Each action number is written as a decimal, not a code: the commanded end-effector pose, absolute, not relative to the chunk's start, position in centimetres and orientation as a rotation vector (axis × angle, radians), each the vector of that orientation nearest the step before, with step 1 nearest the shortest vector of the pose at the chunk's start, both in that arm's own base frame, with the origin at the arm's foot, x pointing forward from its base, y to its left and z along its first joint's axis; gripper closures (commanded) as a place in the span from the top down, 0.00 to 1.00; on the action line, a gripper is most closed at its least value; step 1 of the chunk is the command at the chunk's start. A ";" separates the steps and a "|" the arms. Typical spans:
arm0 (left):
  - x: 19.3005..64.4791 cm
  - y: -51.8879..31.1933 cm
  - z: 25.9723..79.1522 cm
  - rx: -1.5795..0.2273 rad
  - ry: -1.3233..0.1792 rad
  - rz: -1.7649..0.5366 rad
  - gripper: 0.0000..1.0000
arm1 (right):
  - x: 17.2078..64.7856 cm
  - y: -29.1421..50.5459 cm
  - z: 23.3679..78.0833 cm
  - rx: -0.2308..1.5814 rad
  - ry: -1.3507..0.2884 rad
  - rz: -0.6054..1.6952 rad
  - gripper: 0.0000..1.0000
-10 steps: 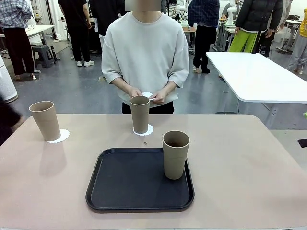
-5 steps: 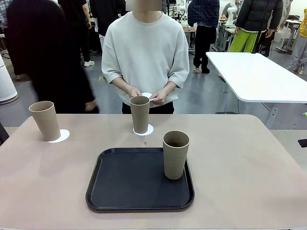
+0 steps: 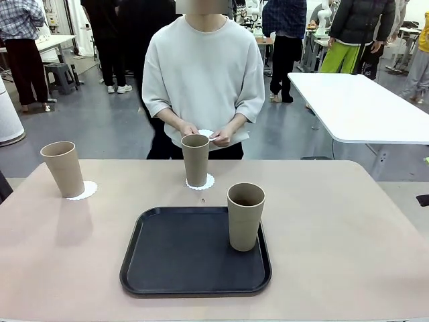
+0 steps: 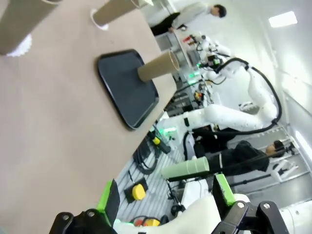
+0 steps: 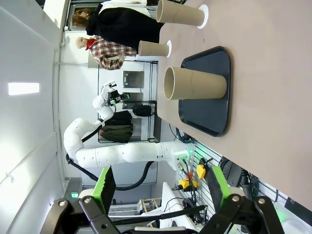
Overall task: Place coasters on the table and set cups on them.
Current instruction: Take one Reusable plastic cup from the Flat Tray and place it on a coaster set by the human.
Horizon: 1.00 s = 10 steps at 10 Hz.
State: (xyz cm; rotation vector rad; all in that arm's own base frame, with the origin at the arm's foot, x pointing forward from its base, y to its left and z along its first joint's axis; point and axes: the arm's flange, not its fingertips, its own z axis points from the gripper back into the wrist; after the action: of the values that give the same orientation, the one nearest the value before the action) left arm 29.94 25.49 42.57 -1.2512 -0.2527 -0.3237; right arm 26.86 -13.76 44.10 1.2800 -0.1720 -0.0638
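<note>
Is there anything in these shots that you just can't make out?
- Front view: the coaster in the person's hands is mostly covered by them and the middle cup; one sheet or several, cannot tell.
- Front view: a dark speck on the table by the tray is too small to identify.
- Left wrist view: the left cup is cut off by the top edge.

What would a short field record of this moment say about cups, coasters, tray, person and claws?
left cup: upright on left coaster
middle cup: upright on middle coaster, in front of the person
third cup: upright on black tray, no coaster under it
person's hands: holding a spare coaster behind the middle cup
left claw: open, empty
right claw: open, empty
</note>
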 end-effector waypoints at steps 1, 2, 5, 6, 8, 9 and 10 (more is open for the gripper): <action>30.9 25.1 43.6 -1.217 -0.316 -0.262 1.00 | 26.9 -13.8 44.1 1.288 -0.175 -0.065 1.00; 31.0 24.8 43.8 -1.248 -0.341 -0.261 1.00 | 26.9 -13.8 44.1 1.288 -0.175 -0.065 1.00; 31.8 24.2 43.6 -1.240 -0.374 -0.222 1.00 | 26.9 -13.8 44.1 1.288 -0.175 -0.065 1.00; 31.5 23.7 43.4 -1.247 -0.348 -0.235 1.00 | 26.9 -13.8 44.1 1.288 -0.175 -0.065 1.00; 31.9 24.7 43.1 -1.249 -0.354 -0.258 1.00 | 26.9 -13.8 44.1 1.288 -0.175 -0.065 1.00; 31.9 24.7 43.1 -1.249 -0.354 -0.258 1.00 | 26.9 -13.8 44.1 1.288 -0.175 -0.065 1.00; 31.9 24.7 43.1 -1.249 -0.354 -0.258 1.00 | 26.9 -13.8 44.1 1.288 -0.175 -0.065 1.00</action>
State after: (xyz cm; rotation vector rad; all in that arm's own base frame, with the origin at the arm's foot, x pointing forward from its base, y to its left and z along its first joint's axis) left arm 31.97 24.34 43.00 -1.2513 -0.3430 -0.2635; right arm 26.86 -13.76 44.10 1.2800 -0.1720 -0.0638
